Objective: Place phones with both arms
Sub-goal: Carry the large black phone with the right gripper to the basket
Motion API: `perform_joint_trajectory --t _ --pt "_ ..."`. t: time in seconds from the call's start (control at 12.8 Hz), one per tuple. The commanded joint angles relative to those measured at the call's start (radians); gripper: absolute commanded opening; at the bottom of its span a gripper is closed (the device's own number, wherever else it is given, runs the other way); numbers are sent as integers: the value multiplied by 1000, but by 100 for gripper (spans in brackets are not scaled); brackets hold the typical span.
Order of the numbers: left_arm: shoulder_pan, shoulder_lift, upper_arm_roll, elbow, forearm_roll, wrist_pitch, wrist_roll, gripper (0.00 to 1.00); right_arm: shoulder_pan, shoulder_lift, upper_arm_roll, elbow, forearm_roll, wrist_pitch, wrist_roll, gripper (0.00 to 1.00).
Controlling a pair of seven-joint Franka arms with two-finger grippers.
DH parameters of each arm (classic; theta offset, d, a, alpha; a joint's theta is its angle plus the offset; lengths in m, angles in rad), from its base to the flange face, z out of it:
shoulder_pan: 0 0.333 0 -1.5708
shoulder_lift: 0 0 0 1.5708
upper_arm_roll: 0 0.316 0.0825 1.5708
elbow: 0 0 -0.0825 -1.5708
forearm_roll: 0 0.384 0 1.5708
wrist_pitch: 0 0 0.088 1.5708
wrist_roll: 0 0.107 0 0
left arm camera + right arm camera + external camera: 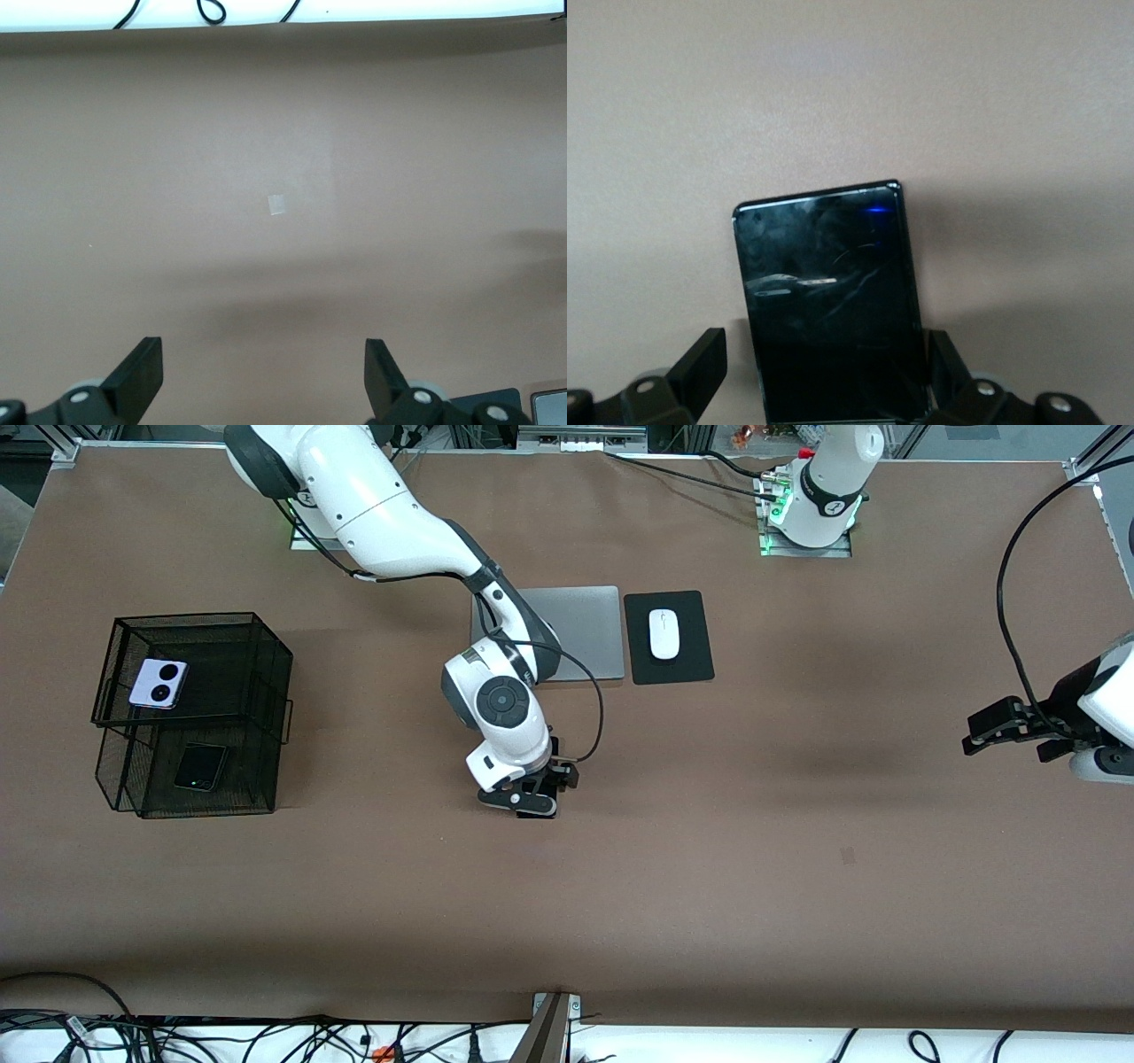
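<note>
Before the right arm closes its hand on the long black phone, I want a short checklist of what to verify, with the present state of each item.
1. Right hand open: ok, the fingers stand wide.
2. Long black phone lies between the fingers: ok in the right wrist view; one finger is close to its edge.
3. Phone flat on the table: ok.
4. Mesh organizer has room: cannot tell; the lilac phone lies on its upper tier and the small black phone on its lower tier.
5. Left hand out of the way: ok, it waits open over the left arm's end of the table.
</note>
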Motion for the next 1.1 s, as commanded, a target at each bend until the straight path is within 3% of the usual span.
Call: perform_joint_trajectory --t 0.0,0.16,0.24,0.47,0.78,1.02 --pt "-92 -55 86 -46 -4 11 18 100 2 21 6 24 -47 -6 -1 83" --pt "-136 -88 118 -64 -4 -5 17 100 2 16 6 7 -50 -9 -13 47" --pt "-136 -114 118 -95 -4 -5 18 100 2 10 6 9 -48 -12 -17 36" --pt "-131 -134 113 -124 -7 -8 18 100 -27 -84 14 7 -33 -138 -91 31" --pt "-125 -113 116 -117 -8 -8 20 100 -142 -244 8 4 77 -356 -335 31" --pt "-122 -93 115 -111 -4 0 21 100 -249 -356 -6 -57 70 -478 -368 31"
